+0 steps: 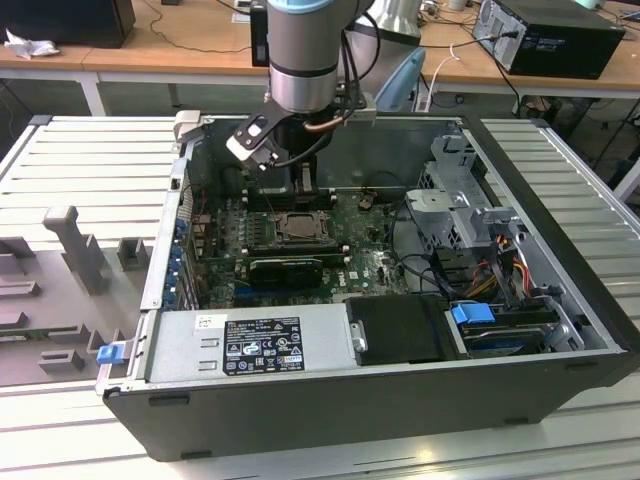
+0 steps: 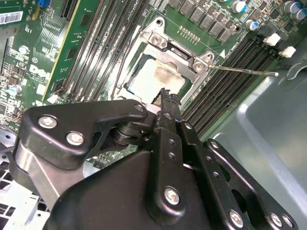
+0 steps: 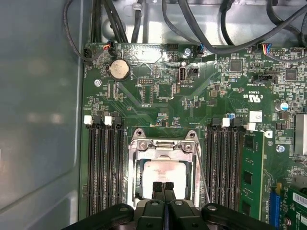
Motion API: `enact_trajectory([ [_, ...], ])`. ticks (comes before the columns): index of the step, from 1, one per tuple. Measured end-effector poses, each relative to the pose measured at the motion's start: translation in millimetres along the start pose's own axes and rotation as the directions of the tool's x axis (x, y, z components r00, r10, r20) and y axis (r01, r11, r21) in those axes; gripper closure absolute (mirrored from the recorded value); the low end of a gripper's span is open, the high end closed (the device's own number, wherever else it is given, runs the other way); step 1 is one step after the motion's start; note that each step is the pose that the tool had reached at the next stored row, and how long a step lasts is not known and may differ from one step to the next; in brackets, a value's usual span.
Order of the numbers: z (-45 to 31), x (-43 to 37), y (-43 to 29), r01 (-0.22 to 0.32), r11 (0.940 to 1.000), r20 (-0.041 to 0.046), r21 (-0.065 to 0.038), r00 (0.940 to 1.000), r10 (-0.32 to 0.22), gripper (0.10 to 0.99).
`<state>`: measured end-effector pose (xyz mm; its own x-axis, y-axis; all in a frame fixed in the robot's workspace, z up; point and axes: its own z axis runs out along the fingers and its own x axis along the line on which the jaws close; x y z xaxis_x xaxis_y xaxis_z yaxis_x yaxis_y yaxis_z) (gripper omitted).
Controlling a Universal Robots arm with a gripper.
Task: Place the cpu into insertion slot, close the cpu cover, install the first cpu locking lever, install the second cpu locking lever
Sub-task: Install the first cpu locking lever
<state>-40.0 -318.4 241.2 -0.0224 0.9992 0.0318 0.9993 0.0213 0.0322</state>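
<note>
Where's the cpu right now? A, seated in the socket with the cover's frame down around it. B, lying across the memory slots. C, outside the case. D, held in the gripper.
A: in the first wrist view the cpu lies flat, its pale face showing through the window of the cover, while the shut gripper holds nothing.

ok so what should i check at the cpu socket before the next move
1. cpu cover down flat: ok.
2. cpu lying level inside its window: ok.
3. locking lever latched: not ok, it sticks out free over the memory slots.
4. other lever on the opposite side hooked: cannot tell.
5. tool shut and holding nothing, tips at the cover's edge: ok.
</note>
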Motion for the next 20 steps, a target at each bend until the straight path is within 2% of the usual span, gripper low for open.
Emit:
enact_trajectory([
  [10, -19.1, 0.6, 0.6, 0.0, 1.0, 0.0001, 0.0, 1.0, 0.0, 0.98],
  [14, -32.8, 1.1, 1.1, 0.0, 1.0, 0.0001, 0.0, 1.0, 0.0, 0.98],
  [18, -34.5, 1.1, 1.1, 0.005, 1.0, -0.0003, 0.0, 1.0, -0.005, 0.98],
  [20, -34.6, 1.1, 1.1, 0.063, 0.998, -0.002, 0.002, 0.998, -0.063, 0.98],
])
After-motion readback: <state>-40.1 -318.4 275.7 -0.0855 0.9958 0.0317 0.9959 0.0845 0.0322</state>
